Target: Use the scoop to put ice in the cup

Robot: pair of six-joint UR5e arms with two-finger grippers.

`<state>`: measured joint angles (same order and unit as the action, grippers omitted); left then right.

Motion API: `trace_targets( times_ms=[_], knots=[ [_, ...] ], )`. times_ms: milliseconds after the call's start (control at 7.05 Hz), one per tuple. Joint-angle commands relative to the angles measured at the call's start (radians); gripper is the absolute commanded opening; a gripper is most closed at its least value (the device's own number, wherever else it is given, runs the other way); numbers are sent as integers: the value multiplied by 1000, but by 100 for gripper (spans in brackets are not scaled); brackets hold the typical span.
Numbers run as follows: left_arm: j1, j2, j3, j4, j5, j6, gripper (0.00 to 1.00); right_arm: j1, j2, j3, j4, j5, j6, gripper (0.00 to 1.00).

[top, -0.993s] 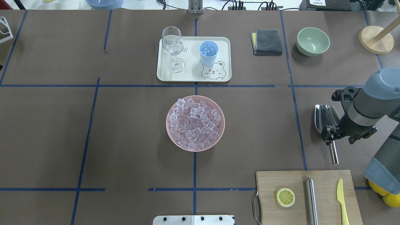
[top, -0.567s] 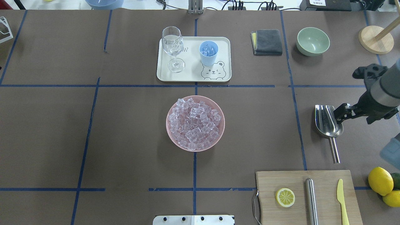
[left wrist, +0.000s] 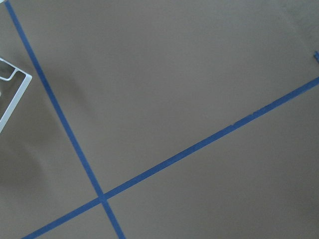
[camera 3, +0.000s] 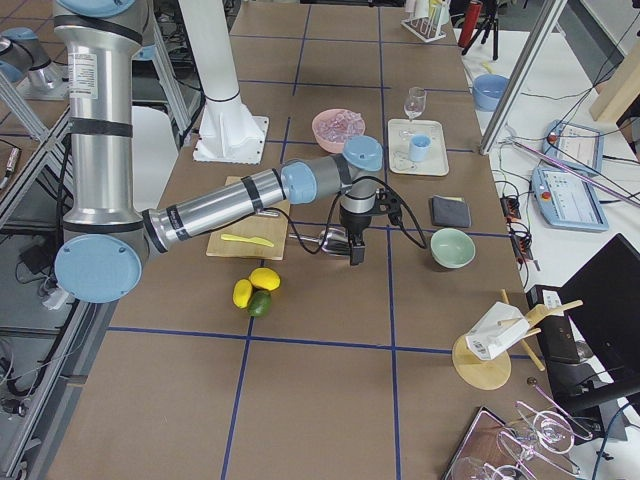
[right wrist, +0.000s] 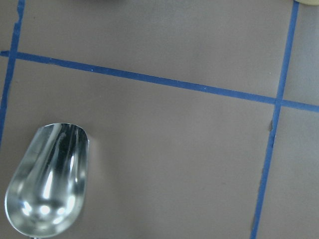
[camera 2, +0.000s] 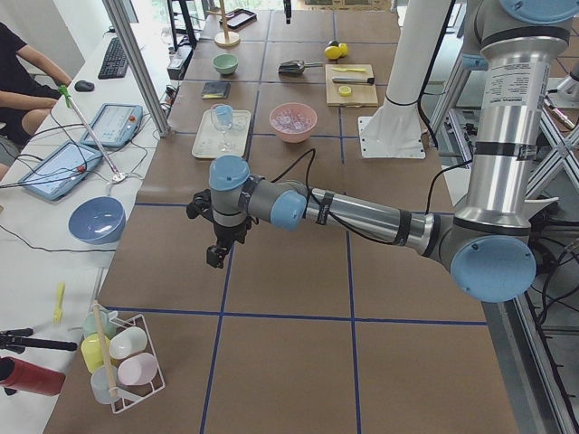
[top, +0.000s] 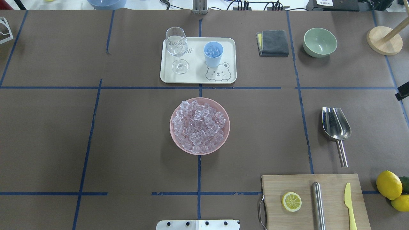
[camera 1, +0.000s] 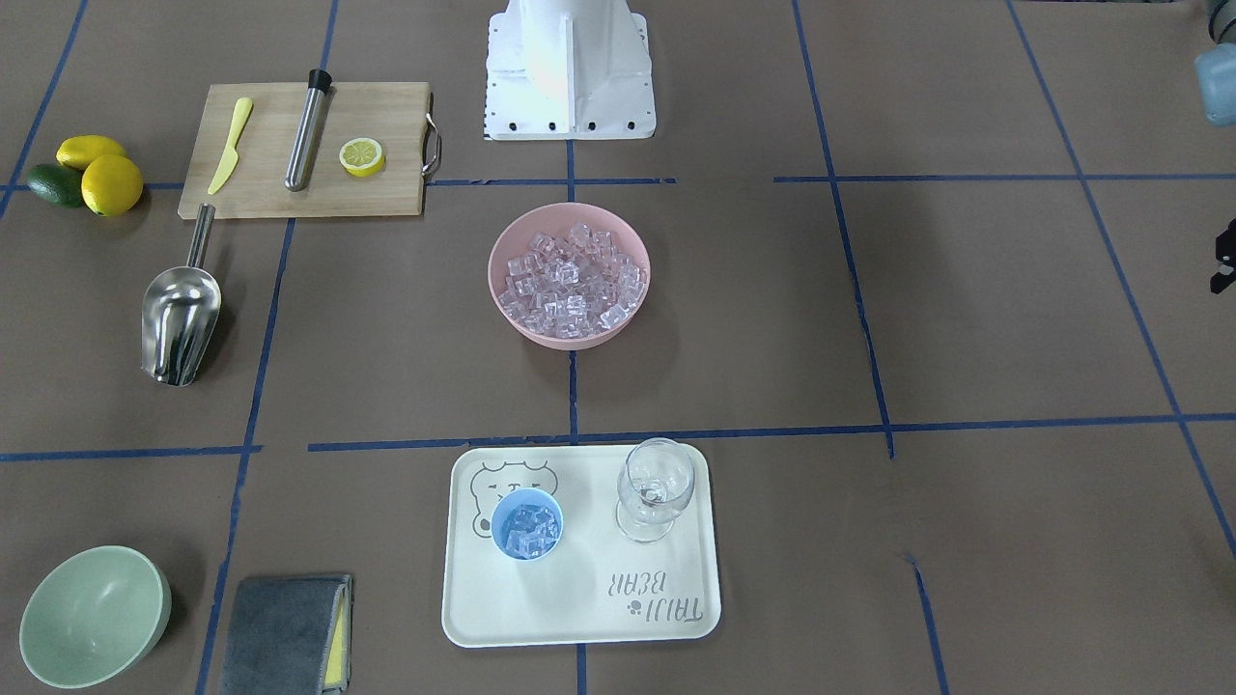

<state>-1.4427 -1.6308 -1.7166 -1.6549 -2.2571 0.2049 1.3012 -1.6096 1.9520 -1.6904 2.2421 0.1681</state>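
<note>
The steel scoop (top: 335, 127) lies empty on the table at the right, trough toward the far side; it also shows in the right wrist view (right wrist: 47, 184). The ice (top: 198, 126) fills a pink bowl (top: 175, 140) at the centre. The light-blue cup (top: 213, 54) stands on the cream tray (top: 198, 76) with a few cubes inside. My right gripper (camera 3: 357, 252) hangs beside the scoop, apart from it; only a black bit of it (top: 403, 95) shows overhead. My left gripper (camera 2: 215, 256) hovers over bare table far to the left. Both grippers' jaws stand wide open.
A wine glass (top: 177, 48) stands on the tray left of the cup. A cutting board (top: 303, 183) with lemon slice, steel cylinder and yellow knife lies near the scoop's handle. Lemons (top: 389, 184), a green bowl (top: 320, 42), a grey cloth (top: 273, 43) and a wooden stand (top: 384, 40) sit at the right.
My right gripper was at the scoop's handle, then drew off to the right, almost out of the overhead view. The scoop stays lying on the table.
</note>
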Motion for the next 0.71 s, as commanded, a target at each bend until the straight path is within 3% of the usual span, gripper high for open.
trace_targets(
  times_ms=[0,425,567],
  knots=[
    [-124,38,43,72,-1,118,100,171,-1,-131,1,80,-273,100],
    [-140,72,80,87,-10,122,100,222,4,-148,1,67,-289,100],
    [-149,74,87,157,-66,116,100,239,7,-140,1,74,-285,100]
  ],
)
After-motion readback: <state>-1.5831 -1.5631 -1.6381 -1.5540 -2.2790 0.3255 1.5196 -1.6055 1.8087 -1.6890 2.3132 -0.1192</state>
